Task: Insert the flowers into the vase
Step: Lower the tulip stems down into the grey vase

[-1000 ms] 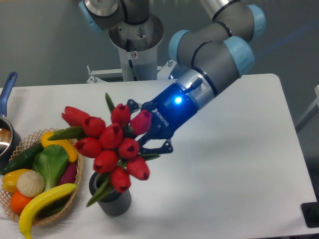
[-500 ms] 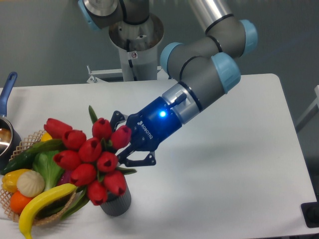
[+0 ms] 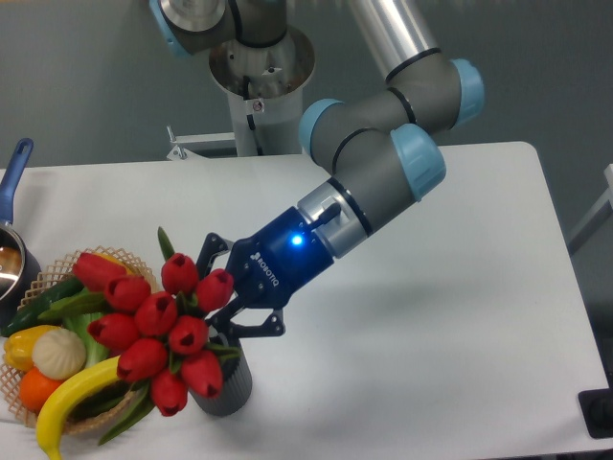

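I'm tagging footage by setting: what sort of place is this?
Probably a robotics lab, not a home: a bare white table, a plain grey backdrop, and props such as a basket of toy-like produce and red tulips.

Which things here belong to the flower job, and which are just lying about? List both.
Job:
flowers, held in the claw
vase, dark grey, under the bunch

Lying about:
woven basket of fruit and vegetables
banana
blue-handled pot

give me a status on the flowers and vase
Gripper shut on flowers, jaws on the stems. Bunch tilted left, blooms hanging over the basket edge. Vase upright below, its mouth hidden by blooms; can't confirm stems are in.
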Robot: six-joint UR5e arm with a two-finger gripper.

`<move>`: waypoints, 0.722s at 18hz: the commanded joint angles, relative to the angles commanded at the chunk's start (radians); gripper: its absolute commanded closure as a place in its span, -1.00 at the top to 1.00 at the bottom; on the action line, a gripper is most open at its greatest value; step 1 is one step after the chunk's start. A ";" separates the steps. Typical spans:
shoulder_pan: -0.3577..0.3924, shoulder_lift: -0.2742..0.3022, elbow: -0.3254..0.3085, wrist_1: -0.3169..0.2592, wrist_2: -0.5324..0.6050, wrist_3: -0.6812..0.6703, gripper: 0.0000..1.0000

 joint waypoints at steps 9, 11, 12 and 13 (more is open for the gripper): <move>-0.012 0.009 -0.120 0.000 0.006 0.195 -0.90; -0.012 0.006 -0.137 0.002 0.017 0.230 -0.86; -0.012 0.006 -0.143 0.000 0.038 0.247 -0.83; -0.012 0.003 -0.146 0.000 0.049 0.259 -0.78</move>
